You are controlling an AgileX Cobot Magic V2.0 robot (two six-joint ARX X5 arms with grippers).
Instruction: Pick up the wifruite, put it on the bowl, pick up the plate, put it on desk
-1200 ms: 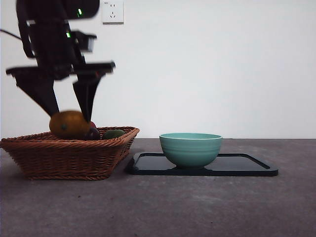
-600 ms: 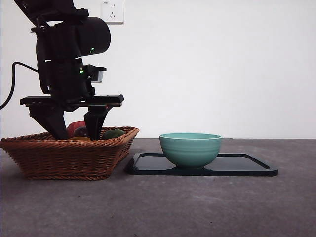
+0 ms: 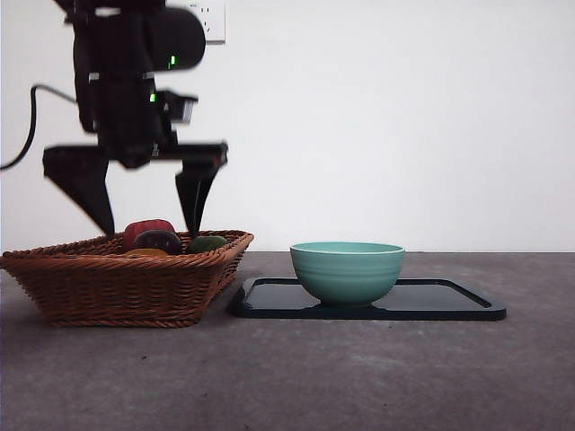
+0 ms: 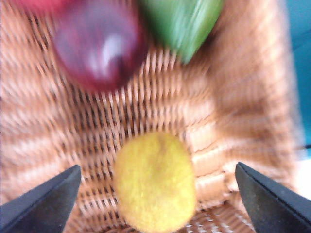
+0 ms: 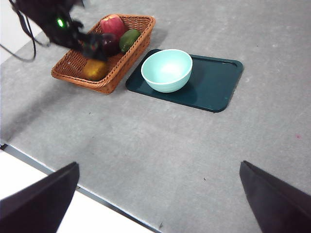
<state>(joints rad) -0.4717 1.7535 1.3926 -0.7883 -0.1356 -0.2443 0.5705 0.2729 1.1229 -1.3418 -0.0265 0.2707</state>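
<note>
Left gripper is seen at the upper left of the front view, hanging over the basket with its jaws spread wide and nothing held between them. Its two black tips point down at the fruit, clear of the basket rim. In the left wrist view the wifruite lies on the woven basket floor, between the two jaw tips but touched by neither; that picture is blurred. A purple fruit and a green fruit lie further along the basket floor, apart from the wifruite. In the front view a red fruit is seen above the rim, with the purple fruit just in front of it and the green fruit beside it on the right.

The bowl stands at the middle of the front view on a dark tray, on the tray's left part, and is seen empty from above in the right wrist view. The tray lies flat on the desk, just beside the basket.

Right gripper is held high over the desk at the lower edge of its own view, jaws wide apart and empty.
</note>
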